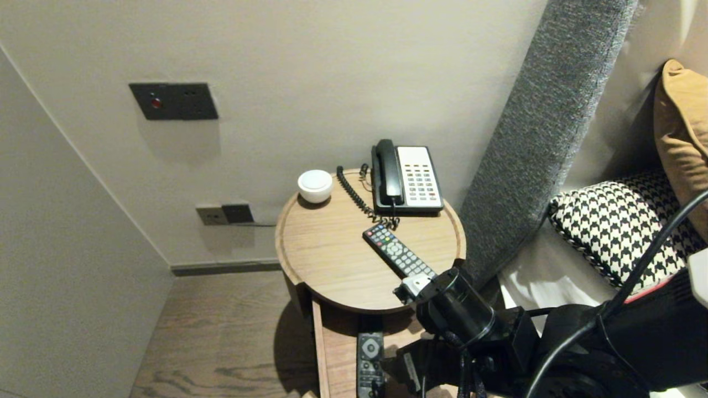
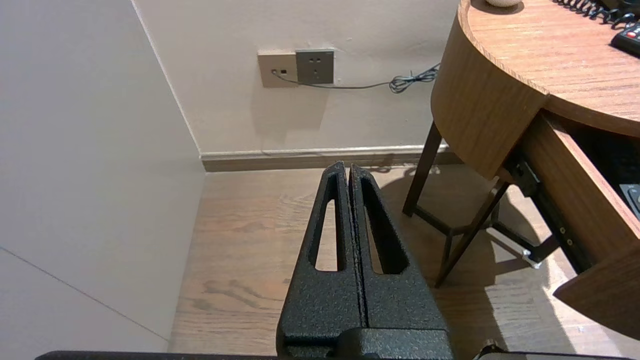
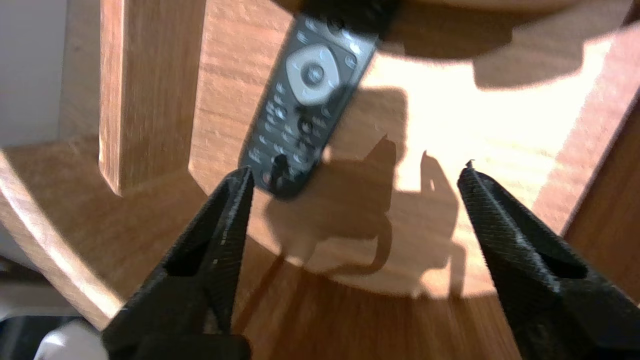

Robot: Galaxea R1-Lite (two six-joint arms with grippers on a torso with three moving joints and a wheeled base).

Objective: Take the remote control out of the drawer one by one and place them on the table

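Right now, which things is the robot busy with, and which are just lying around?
In the job: right gripper, open over the drawer remote; open drawer.
Lying about: tabletop remote, telephone, white bowl, houndstooth pillow; left gripper, shut, parked beside the round table.

— Where does the head view sit?
— High up, facing forward and down. The round desk [image 1: 332,260] holds mid-frame at middling range, with the open drawer [image 1: 337,354] at the bottom edge.
— And the left wrist view?
— Low and off to one side, looking along the left end effector [image 2: 348,167] toward the floor [image 2: 250,250] and wall [image 2: 375,30]. The desk fills its upper right corner. Both views share the wall socket [image 1: 224,214].
— The right wrist view?
— Very near, looking past the right end effector [image 3: 356,170] into the drawer at a remote [image 3: 307,95], which the head view also shows at bottom centre.
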